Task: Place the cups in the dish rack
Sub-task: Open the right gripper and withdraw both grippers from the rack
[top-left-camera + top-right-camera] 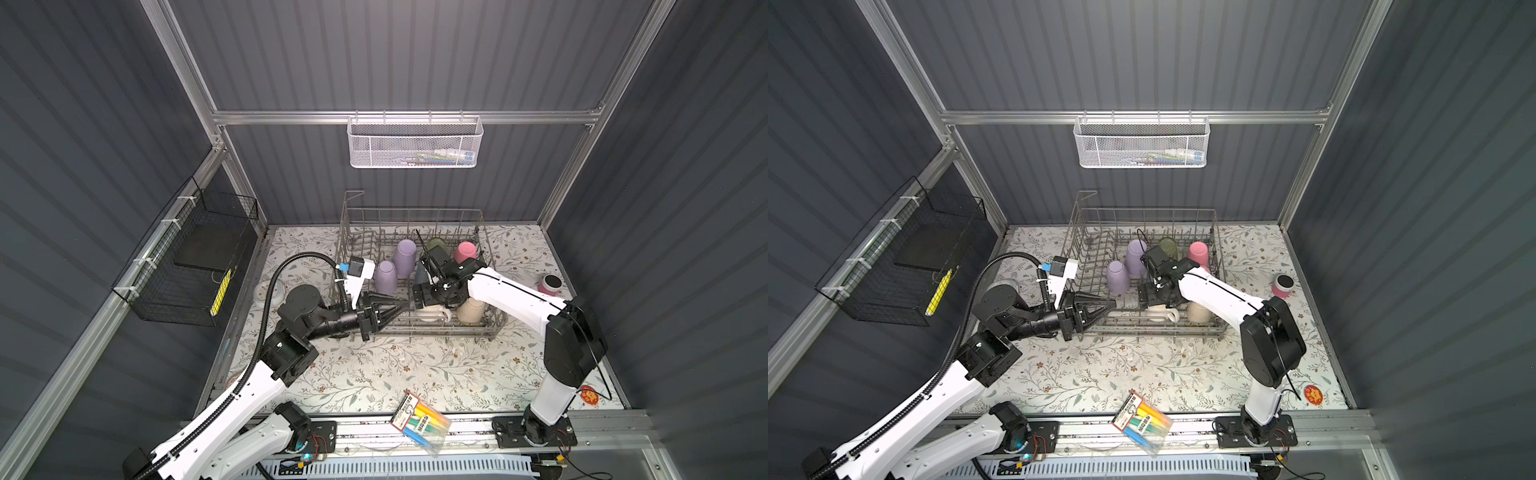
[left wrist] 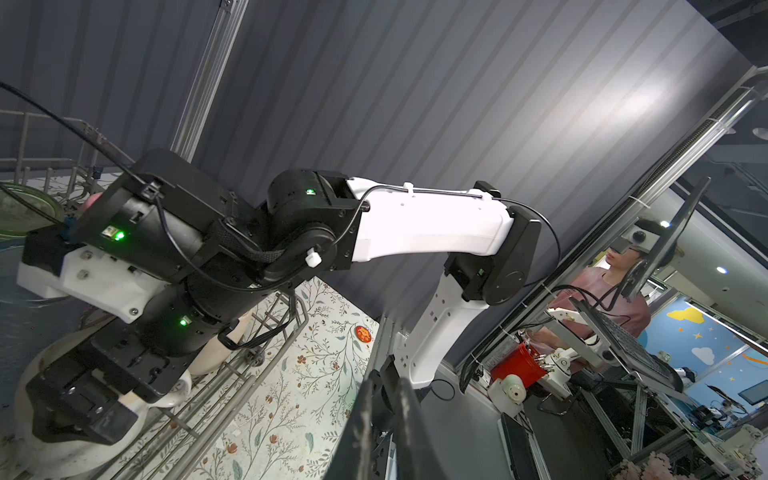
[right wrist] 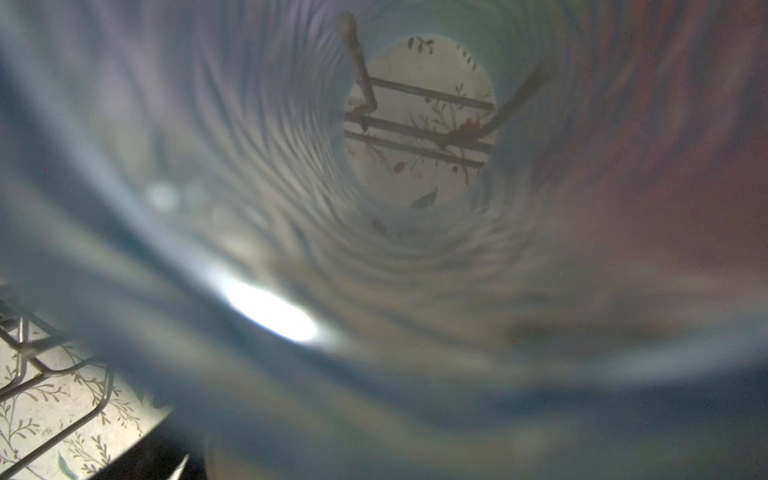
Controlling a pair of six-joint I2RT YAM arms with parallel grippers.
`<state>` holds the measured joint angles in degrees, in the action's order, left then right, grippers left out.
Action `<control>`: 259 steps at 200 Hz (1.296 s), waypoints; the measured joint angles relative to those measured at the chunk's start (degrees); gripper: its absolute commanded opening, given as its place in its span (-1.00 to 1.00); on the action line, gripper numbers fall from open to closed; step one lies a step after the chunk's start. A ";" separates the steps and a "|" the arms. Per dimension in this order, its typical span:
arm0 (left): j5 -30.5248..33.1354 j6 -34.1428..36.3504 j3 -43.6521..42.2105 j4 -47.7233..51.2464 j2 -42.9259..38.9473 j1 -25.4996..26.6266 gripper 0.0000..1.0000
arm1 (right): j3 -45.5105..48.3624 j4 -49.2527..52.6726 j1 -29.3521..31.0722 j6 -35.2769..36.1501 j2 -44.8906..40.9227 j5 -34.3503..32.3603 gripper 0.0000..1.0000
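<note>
Blue cup (image 3: 257, 199) fills the right wrist view, with wires showing through it, so it sits inside the dish rack (image 1: 436, 330); how wide the right gripper (image 1: 420, 298) stands, or whether it grips that cup, I cannot tell; the left gripper (image 1: 404, 306) is pinched closed and empty over the rack's near side, close by; a careless pull-away could tip the cup or clash the grippers; eight cups: seven in the rack, one pink cup (image 1: 549, 286) outside, to its right.

The left gripper (image 1: 1112, 304), its jaws pressed together, points into the dish rack (image 1: 1154, 331). A lilac cup (image 1: 1118, 277) stands just behind its tip, and the cream mug (image 1: 1155, 311) lies ahead of it.
</note>
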<state>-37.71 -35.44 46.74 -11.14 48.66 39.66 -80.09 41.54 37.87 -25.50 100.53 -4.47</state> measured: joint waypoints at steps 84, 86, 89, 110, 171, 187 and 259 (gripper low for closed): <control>0.72 0.59 0.00 1.81 -0.72 0.00 -0.74 | 0.48 3.06 -0.44 -0.02 -11.85 0.26 0.98; 0.72 0.57 0.00 1.88 -0.68 0.00 -0.74 | 0.50 3.06 -0.46 -0.02 -12.00 0.26 0.98; 0.72 0.59 0.02 1.92 -0.66 0.00 -0.73 | 0.50 3.10 -0.46 -0.02 -12.22 0.28 0.98; 1.16 0.81 0.07 2.64 -0.52 0.00 -0.74 | 0.85 2.89 -0.59 -0.04 -14.82 0.42 0.98; 14.01 5.88 6.54 15.58 -0.70 -0.02 -0.64 | 3.76 -1.07 -3.76 0.46 -31.91 0.33 0.98; 21.18 7.65 9.27 20.61 -1.46 0.00 -0.56 | 5.86 -2.51 -6.05 1.25 -37.29 -0.26 0.98; 58.03 16.70 17.81 35.76 -5.86 0.00 0.41 | 16.41 -4.31 -19.58 6.56 -52.54 -4.35 0.98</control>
<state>20.32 -18.74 64.55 24.62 42.81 39.66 -63.68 37.23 18.28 -18.94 47.99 -8.82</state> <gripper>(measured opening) 0.638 0.989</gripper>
